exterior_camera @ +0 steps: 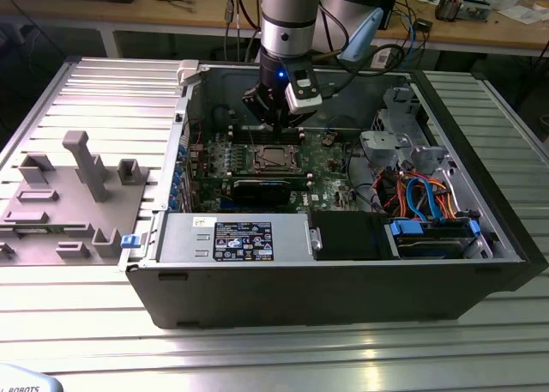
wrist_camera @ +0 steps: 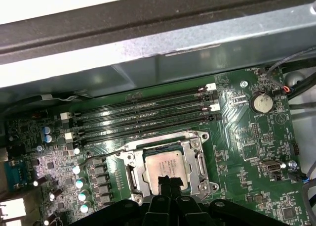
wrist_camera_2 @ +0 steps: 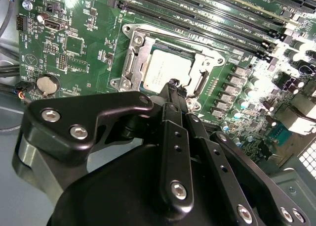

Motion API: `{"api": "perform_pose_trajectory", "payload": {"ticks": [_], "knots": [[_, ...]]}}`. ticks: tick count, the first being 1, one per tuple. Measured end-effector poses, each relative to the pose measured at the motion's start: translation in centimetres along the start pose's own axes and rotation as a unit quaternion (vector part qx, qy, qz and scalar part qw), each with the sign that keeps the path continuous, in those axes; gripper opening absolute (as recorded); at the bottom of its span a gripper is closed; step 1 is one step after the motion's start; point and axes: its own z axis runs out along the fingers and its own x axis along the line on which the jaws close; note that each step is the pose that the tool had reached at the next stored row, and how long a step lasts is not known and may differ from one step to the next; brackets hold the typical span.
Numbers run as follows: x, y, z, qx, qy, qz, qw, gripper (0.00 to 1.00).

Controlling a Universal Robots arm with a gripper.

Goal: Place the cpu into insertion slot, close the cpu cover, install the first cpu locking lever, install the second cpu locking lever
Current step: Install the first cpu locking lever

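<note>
The black gripper (wrist_camera: pixel 168 180), jaws pressed together and holding nothing, is poised over the edge of the silver-grey square cpu (wrist_camera: pixel 165 165), which sits within the silvery metal frame cpu cover (wrist_camera: pixel 200 161).

Silver-grey cpu (wrist_camera: pixel 165 165); silvery cpu cover (wrist_camera: pixel 201 162); green motherboard (wrist_camera: pixel 237 147); black hand (wrist_camera: pixel 169 182).

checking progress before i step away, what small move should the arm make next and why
Probably lift the end effector slightly clear. The cpu looks seated and the cover looks down around it. The shut tips sit at the cpu's edge. A wire lever seems unlatched, its end standing away from the cover.
</note>
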Motion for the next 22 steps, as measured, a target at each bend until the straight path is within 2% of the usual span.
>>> {"api": "perform_pose_trajectory", "payload": {"ticks": [22], "knots": [[0.00,0.00,0.00,0.0000,-0.0001,-0.016,0.99988,0.11]]}}
